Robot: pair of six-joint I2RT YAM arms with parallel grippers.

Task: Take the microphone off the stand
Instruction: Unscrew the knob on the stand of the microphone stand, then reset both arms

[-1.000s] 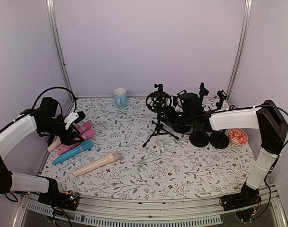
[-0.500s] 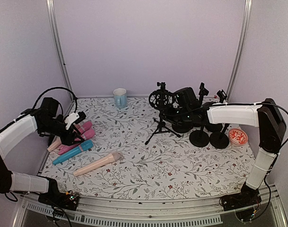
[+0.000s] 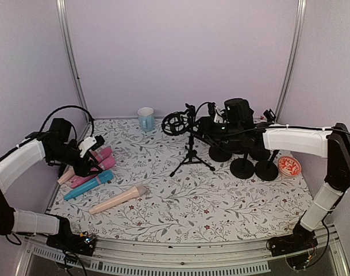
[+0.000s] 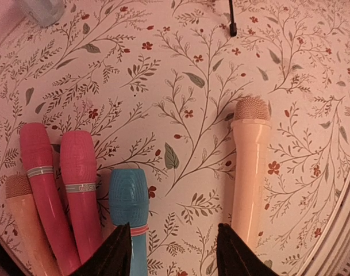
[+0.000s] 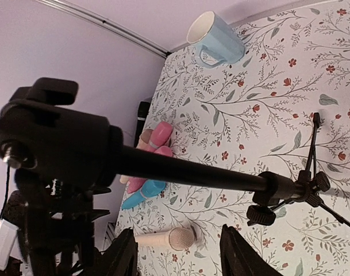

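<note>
Our right tool [image 5: 177, 244] hangs with its fingers spread wide, holding nothing. Just past it runs the thin black metal stand pole [image 5: 186, 175]. The black ring holder [image 3: 174, 123] at the pole's far end has swung left since a second ago. We cannot pick out the black microphone in that dark holder, so we think it is not out yet.

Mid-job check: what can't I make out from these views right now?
- Whether the shock mount holds a microphone: top view, too small, black on black.
- Whether the right gripper touches the boom: top view, lost among black stands; right wrist view, boom's near end blurred.
- Handle of the blue microphone: left wrist view, hidden by the fingers and bottom edge.
</note>
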